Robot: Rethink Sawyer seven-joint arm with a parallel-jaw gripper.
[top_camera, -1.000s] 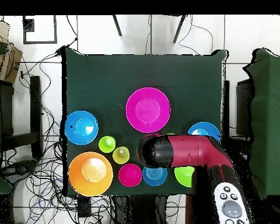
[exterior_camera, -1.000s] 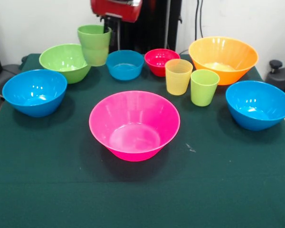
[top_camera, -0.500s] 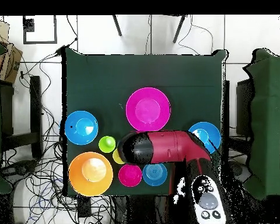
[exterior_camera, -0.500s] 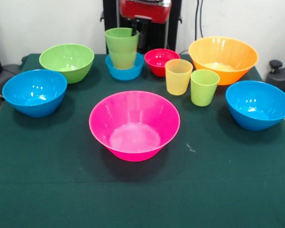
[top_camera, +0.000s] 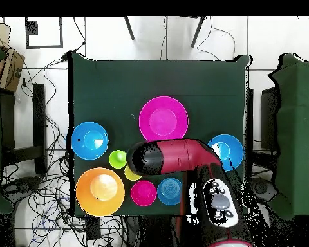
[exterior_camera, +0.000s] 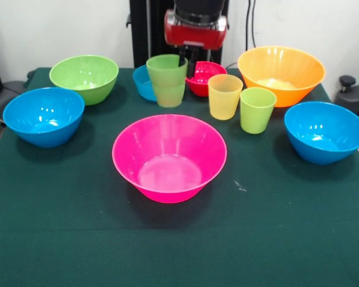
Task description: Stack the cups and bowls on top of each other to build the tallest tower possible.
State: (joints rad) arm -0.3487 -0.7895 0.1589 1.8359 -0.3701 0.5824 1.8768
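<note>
My gripper (exterior_camera: 180, 66) is shut on the rim of a green cup (exterior_camera: 167, 82) and holds it upright, well off the table, in front of the small blue bowl (exterior_camera: 142, 82) and beyond the pink bowl (exterior_camera: 169, 156). The small red bowl (exterior_camera: 206, 78), a yellow-orange cup (exterior_camera: 225, 95) and a second green cup (exterior_camera: 256, 109) stand to its right. In the overhead view my arm (top_camera: 173, 157) hides the held cup and lies just below the pink bowl (top_camera: 163, 120). No tower stands; every bowl sits alone.
The green bowl (exterior_camera: 84, 78) and a blue bowl (exterior_camera: 43, 115) stand at the left. The large orange bowl (exterior_camera: 281, 72) and another blue bowl (exterior_camera: 325, 131) stand at the right. The green cloth (exterior_camera: 179, 251) covers the table.
My gripper has carried the green cup to the right in the front view, from beside the green bowl, past the small blue bowl, and nearer the pink bowl.
</note>
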